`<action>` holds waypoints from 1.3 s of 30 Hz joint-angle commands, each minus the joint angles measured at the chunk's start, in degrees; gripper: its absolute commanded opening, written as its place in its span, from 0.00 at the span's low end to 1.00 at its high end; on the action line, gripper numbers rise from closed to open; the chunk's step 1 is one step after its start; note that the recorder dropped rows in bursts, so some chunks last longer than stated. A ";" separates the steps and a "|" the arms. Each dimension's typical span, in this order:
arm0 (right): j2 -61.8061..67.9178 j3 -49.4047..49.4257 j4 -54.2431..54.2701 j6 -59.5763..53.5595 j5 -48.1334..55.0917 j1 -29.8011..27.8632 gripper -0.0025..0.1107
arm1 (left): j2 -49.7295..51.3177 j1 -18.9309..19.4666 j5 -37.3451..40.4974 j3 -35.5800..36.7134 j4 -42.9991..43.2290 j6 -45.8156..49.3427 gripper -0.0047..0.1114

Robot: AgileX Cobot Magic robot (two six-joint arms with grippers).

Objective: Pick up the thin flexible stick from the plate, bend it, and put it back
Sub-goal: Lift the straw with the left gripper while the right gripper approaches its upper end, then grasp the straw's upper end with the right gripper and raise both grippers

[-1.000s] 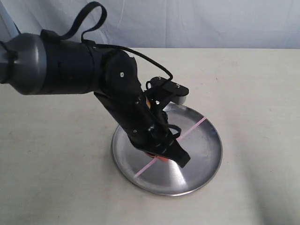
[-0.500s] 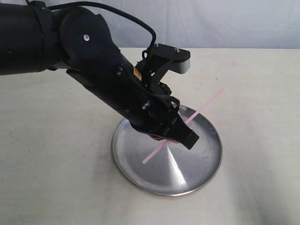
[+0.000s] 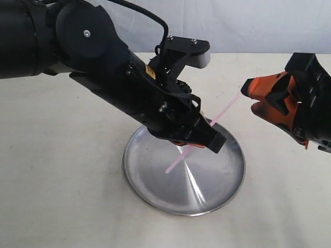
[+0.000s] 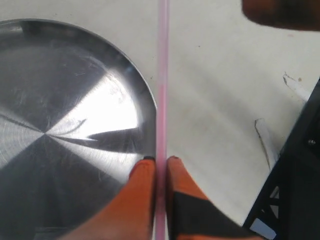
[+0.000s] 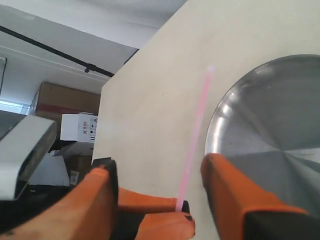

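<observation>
Item, left arm: reaching in low and slanted from the far left, forearm pitched down over the plate point(image 3: 155, 194), wrist camera housing riding on top. Left gripper point(image 4: 160, 163): fingers point(image 4: 142, 185) pressed together on the thin flexible stick point(image 3: 222, 112), pinching it partway along its length. Stick: held in the air, tilted, its lower end hanging over the plate's middle without touching the metal, its upper end rising past the plate's rim towards my right side. It looks straight from end to end. Item, right arm: entering from the right edge, wrist angled so the right gripper point(image 3: 249, 98) points back at the stick's raised end. Right fingers point(image 5: 102, 190): spread wide, holding nothing. The stick's tip sits just beside the upper fingertip. I cannot tell whether it lies within the gap, and I see no contact. Item, plate: round, silver, flat on the pale worktop point(image 3: 62, 181), lying under my left wrist, with its near and right portions in plain sight. Clearances: bare worktop rings the plate on every visible side. The worktop's far edge runs along a white backdrop, well apart from both grippers. Open air separates my two grippers, with only the stick's upper stretch crossing it.
</observation>
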 commanded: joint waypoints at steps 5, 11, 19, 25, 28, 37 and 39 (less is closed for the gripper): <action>6.35 -0.42 16.42 -16.24 0.39 0.13 0.49 | -1.36 -0.16 -0.76 -0.28 -2.92 0.97 0.04; 9.60 -0.42 24.48 -24.13 0.66 0.13 0.49 | -1.36 -0.16 0.34 -0.28 -5.64 3.58 0.04; 10.69 -0.42 24.59 -26.01 0.09 0.13 0.02 | -1.36 -0.16 0.48 -0.28 -5.56 3.58 0.04; 10.69 -0.42 24.59 -27.06 -0.63 0.13 0.02 | -1.36 -0.16 2.12 -0.28 -4.93 3.58 0.04; 10.69 -0.56 24.59 -27.06 -0.63 0.13 0.02 | -1.36 -0.16 2.81 -0.28 -4.93 3.34 0.04; 10.69 -1.54 24.59 -27.06 -0.63 0.13 0.02 | -1.25 -0.16 5.73 -0.28 -3.00 1.81 0.24; 10.69 -1.53 24.59 -27.06 -0.50 0.13 0.02 | -1.25 -0.16 5.85 -0.28 -1.58 0.69 0.31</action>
